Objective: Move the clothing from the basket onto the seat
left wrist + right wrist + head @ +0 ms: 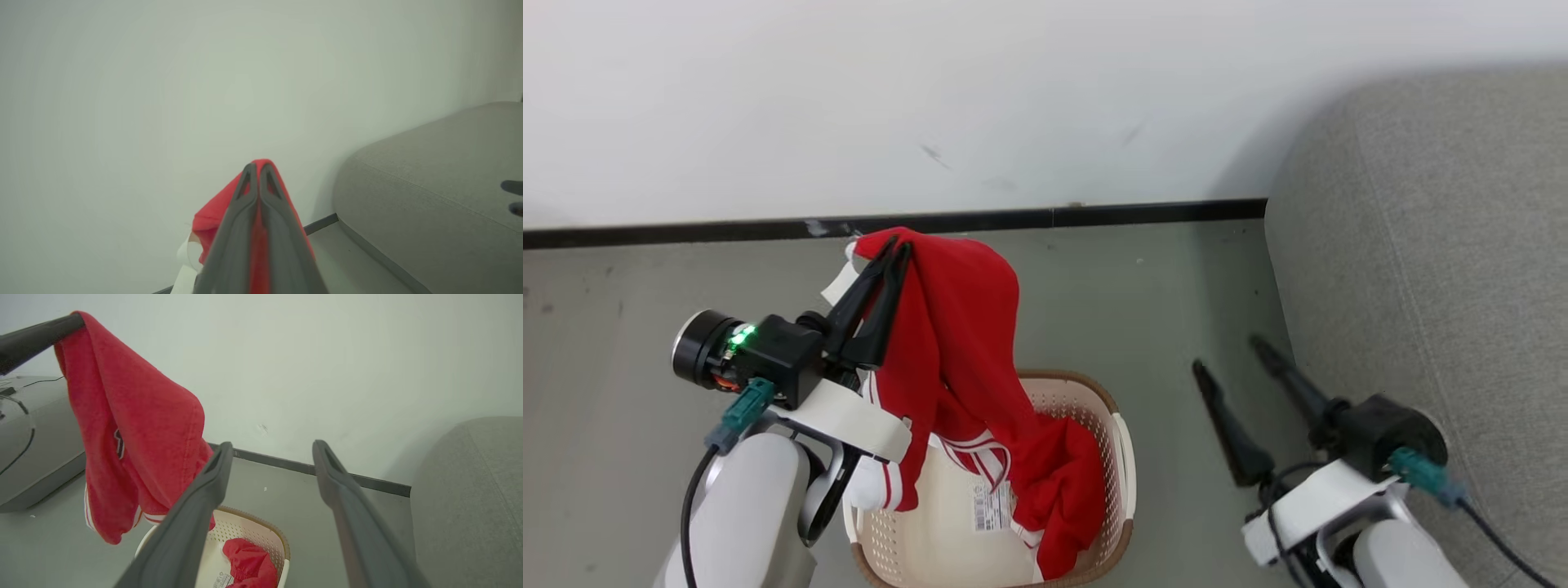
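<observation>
**A:** Head view?

**B:** Left hand (896,245) clamped on a red garment (956,327), which hangs over the basket (1125,457). Right hand (1226,354) spread wide, empty, just beside the sofa (1437,245). A strip of floor (1192,286) separates basket from sofa.

**A:** Left wrist?

**B:** Fingers (233,237) pinched on red cloth. Wall behind, sofa to the right.

**A:** Right wrist?

**B:** It adds a second garment (249,561) lying inside the basket, and a grey unit (36,457) with cables at left.
</observation>
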Controlling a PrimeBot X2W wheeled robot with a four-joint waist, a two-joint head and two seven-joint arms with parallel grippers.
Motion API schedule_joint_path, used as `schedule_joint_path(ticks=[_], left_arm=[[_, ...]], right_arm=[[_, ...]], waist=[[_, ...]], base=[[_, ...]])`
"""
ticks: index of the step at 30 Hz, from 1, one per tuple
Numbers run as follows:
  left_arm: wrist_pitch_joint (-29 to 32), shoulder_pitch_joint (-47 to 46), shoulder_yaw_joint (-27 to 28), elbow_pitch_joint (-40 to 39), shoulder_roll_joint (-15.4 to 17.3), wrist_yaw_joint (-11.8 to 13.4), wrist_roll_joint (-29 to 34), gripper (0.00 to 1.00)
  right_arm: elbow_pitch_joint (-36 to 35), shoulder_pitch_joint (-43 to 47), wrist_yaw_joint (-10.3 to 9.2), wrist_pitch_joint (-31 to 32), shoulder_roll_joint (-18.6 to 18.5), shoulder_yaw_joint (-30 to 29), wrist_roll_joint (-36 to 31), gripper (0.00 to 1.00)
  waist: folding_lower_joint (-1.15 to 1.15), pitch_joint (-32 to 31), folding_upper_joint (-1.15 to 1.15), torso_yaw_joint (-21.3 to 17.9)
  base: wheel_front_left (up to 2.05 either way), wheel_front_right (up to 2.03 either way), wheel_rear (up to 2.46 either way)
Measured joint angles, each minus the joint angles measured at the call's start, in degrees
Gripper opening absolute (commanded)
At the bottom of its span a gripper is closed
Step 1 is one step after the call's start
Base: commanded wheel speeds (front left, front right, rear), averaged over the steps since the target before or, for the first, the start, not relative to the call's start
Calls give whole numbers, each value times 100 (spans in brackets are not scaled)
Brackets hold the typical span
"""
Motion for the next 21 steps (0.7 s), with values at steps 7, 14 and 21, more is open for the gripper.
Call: schedule_joint_path(ticks=[7, 14, 21], left_arm=[[188, -142, -311, -363, -7, -42, 7, 0], [468, -145, -615, -641, -44, -59, -129, 0], [726, -151, -887, -967, -65, -59, -207, 0]], right_arm=[[270, -9, 0, 0, -370, 770, 152, 100], [424, -51, 0, 0, -583, 1361, 336, 100], [554, -282, 0, 0, -793, 1666, 502, 100]], waist=[[0, -393, 0, -31], [0, -715, 0, -90], [0, -937, 0, -143]], base=[[0, 0, 0], [0, 0, 0], [0, 0, 0]])
